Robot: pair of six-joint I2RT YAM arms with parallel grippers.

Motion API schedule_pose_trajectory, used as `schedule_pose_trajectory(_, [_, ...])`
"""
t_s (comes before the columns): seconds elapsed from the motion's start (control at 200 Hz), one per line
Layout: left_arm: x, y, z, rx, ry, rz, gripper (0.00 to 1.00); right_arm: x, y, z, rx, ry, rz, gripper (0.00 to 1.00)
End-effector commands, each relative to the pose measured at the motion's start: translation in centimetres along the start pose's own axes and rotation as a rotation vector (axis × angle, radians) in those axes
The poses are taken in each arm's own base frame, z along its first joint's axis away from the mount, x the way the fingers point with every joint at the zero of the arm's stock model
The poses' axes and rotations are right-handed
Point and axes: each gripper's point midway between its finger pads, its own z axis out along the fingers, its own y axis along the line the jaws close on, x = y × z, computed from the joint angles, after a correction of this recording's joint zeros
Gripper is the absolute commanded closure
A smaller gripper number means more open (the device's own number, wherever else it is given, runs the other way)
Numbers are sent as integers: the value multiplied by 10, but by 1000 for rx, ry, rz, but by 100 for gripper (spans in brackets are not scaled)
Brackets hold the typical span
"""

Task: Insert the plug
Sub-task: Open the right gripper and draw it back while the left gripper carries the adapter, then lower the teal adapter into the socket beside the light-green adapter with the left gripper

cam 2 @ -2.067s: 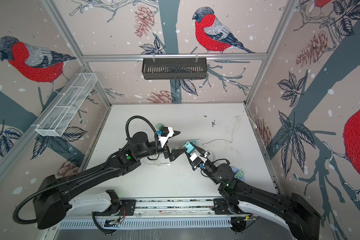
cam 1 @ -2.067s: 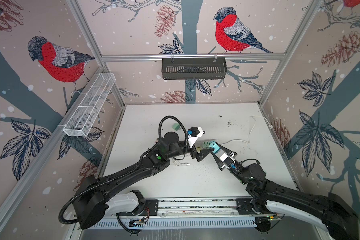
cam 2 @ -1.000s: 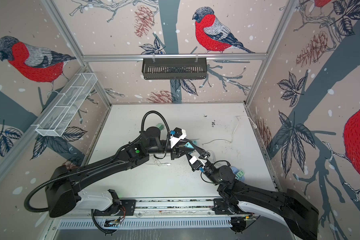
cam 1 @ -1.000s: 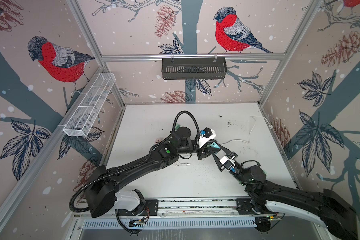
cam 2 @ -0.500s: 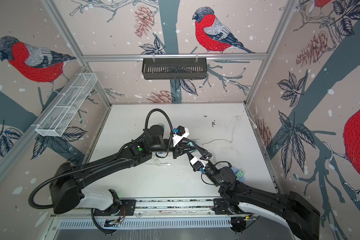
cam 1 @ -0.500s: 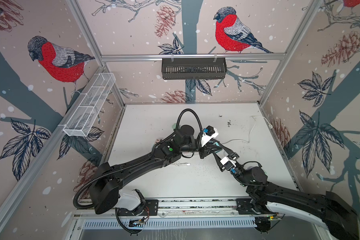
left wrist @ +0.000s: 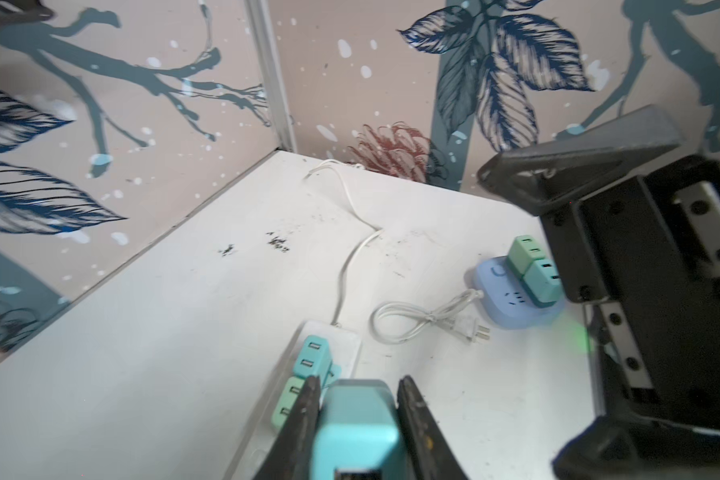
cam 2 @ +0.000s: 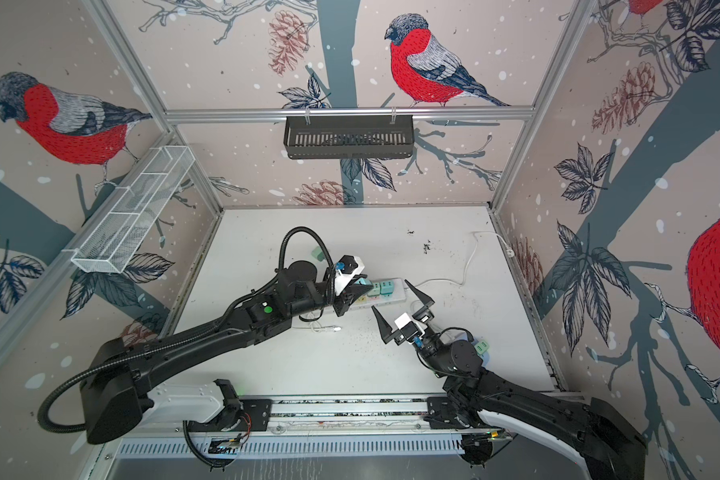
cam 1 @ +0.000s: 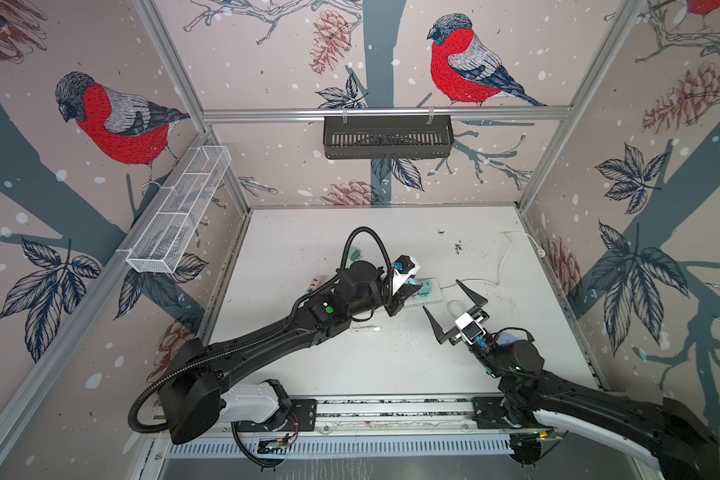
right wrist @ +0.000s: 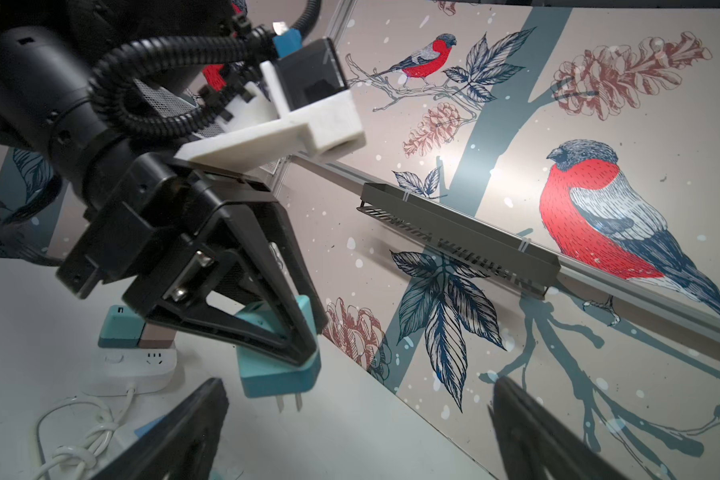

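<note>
**A:** What's the layout?

**B:** A white counter. On the walls hang a wire basket and a black slotted basket. Nothing shows in either, though the black one's floor is hidden. On the counter lies a white power strip with several coloured adapters seated in it.

**A:** And the claws?

**B:** The right claw is spread wide and empty, near the strip's end. The left claw pinches the teal plug by its flat sides, above the strip beside the adapters, not yet in.

**A:** How will it handle?

**B:** Light, rigid and smooth, I'd judge, so it could twist in the grip. Hold the body sides and keep the two prongs clear. They look thin and may bend if pushed in crooked.
</note>
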Motion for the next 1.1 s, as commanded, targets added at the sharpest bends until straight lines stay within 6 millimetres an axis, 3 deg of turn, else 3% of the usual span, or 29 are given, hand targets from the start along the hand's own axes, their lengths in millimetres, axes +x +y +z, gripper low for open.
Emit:
schedule_pose_trajectory(0.0, [-6,30,-8,-182,-42,105,100,16,-20,-3,95,68,122,0])
schedule_pose_trajectory(0.18, [12,58,-5,-342,48,118,100,49,-65,-11,273,176,276,0])
schedule_pose_trajectory(0.265, [21,43,5,-242,106,179,100,66,-79,-18,331,207,314,0])
schedule_pose_trajectory(0.475, [35,59,12,-319,178,170,100,91,-97,-17,335,258,386,0])
schedule_pose_trajectory(0.665, [58,52,28,-229,302,190,100,132,-117,-16,448,385,439,0])
schedule_pose_trajectory(0.791, [86,55,33,-142,376,151,100,152,-117,-2,411,469,482,0])
schedule_pose_trajectory(0.801, [78,58,34,-143,360,150,100,153,-116,0,403,474,483,0])
schedule_pose_trajectory(0.826, [79,61,35,-132,364,140,100,155,-115,2,388,486,484,0])
schedule_pose_trajectory(1.091, [116,69,58,-69,507,120,100,158,-102,12,305,489,496,0])
